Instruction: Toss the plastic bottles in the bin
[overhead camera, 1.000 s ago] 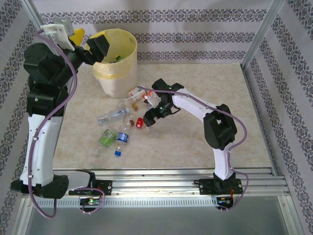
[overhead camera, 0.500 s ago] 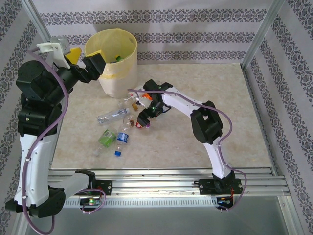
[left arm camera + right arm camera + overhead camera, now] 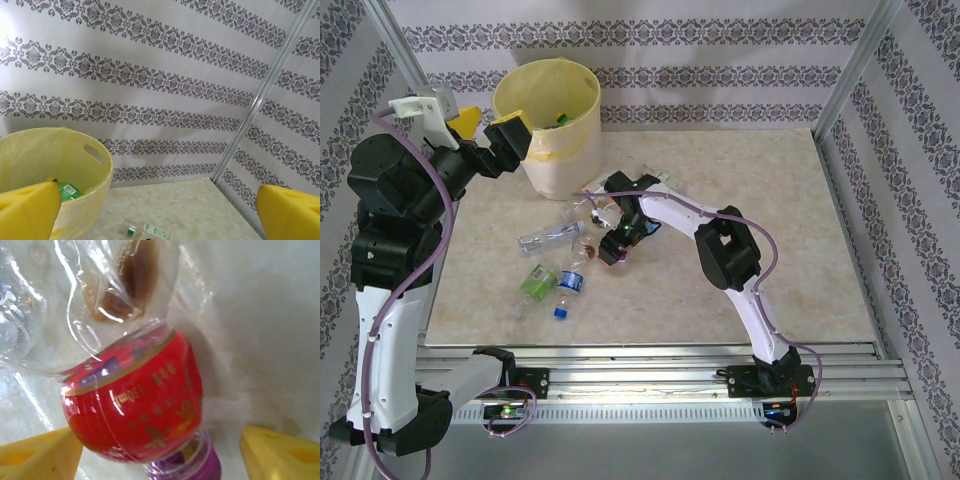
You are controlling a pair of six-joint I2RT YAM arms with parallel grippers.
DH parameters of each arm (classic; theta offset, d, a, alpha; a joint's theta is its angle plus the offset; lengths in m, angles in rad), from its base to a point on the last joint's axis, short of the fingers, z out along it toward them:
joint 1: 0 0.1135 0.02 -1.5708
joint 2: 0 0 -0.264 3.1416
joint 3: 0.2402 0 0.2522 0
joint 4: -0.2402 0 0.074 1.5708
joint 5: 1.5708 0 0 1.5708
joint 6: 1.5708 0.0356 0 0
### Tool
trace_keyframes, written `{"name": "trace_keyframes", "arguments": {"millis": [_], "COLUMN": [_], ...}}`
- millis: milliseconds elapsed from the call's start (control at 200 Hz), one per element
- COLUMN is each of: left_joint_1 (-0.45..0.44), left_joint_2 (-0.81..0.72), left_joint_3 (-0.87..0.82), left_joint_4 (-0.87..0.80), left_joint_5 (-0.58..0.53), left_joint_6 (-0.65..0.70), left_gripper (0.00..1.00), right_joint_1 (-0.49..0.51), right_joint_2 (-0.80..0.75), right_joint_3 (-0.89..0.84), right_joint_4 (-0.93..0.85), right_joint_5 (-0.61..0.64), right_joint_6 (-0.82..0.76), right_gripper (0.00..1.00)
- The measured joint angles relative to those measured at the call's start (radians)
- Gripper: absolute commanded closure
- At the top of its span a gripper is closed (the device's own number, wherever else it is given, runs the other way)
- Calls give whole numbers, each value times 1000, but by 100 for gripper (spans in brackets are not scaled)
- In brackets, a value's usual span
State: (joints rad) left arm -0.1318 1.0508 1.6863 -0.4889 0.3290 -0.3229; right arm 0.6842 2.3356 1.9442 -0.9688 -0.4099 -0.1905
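The bin (image 3: 560, 150), cream with a yellow bag, stands at the back left; a green bottle (image 3: 68, 190) lies inside it. Several plastic bottles lie on the table in front of it. One with a red label and purple cap (image 3: 137, 410) lies between the yellow pads of my right gripper (image 3: 160, 460), which is open; the left pad (image 3: 40, 455) sits close to it, the right pad (image 3: 280, 455) apart. From above, my right gripper (image 3: 612, 243) is down at that bottle. My left gripper (image 3: 488, 133) hangs wide open and empty beside the bin's left rim.
Loose bottles lie left of the right gripper: a clear one (image 3: 548, 236), a green one (image 3: 534, 281) and a blue-capped one (image 3: 567, 288). Another bottle (image 3: 148, 230) lies right of the bin. Patterned walls and metal posts (image 3: 845, 75) close in the table.
My right gripper has moved left and down over the red-labelled bottle, its jaws narrowing. The left gripper has drawn back from over the bin's rim to its left side.
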Motion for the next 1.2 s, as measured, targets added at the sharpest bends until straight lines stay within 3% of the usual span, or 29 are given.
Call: {"name": "trace_keyframes", "arguments": {"millis": [375, 615, 764, 1199], "left_joint_1": [0, 0, 0, -23], "left_joint_2": [0, -5, -5, 34], "left_joint_3": [-27, -46, -65, -121], "left_joint_4": [-2, 0, 3, 15], "left_joint_5": [-12, -19, -18, 0], "left_joint_6": [0, -1, -11, -79], "left_gripper": [0, 0, 0, 2], "right_joint_1": [14, 23, 41, 47], "right_joint_2": [1, -59, -116, -407], "right_joint_3": [-44, -143, -220, -445], "right_joint_4": [18, 69, 75, 89], "right_joint_5": [29, 42, 48, 55], "right_joint_6": [26, 30, 34, 94], "right_gripper": [59, 66, 76, 78]}}
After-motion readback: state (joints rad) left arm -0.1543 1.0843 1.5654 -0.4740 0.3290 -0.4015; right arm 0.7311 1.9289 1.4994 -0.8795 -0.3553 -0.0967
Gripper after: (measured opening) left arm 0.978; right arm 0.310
